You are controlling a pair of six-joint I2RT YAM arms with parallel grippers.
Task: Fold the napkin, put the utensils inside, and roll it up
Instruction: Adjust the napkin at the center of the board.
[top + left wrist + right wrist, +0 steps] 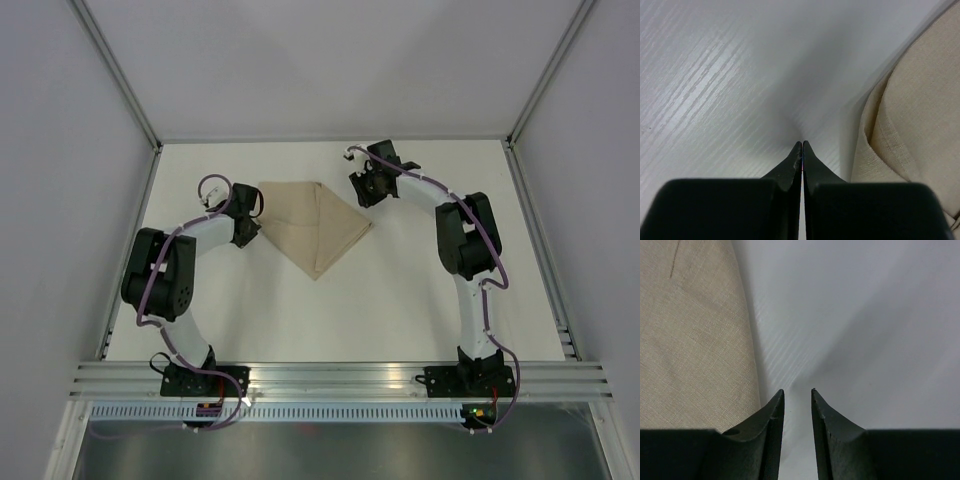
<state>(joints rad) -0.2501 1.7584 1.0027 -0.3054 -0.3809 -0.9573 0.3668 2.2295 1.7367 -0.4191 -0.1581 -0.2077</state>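
One napkin (315,225), two end effectors (802,144) (797,390)

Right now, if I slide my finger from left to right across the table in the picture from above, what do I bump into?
left pincer → tan napkin, folded to a pointed shape → right pincer

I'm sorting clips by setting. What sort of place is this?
Probably a lab robot test cell: plain white wall panels in metal framing enclose a white table, two robot arms are bolted to an aluminium rail, and a folded napkin lies between them.
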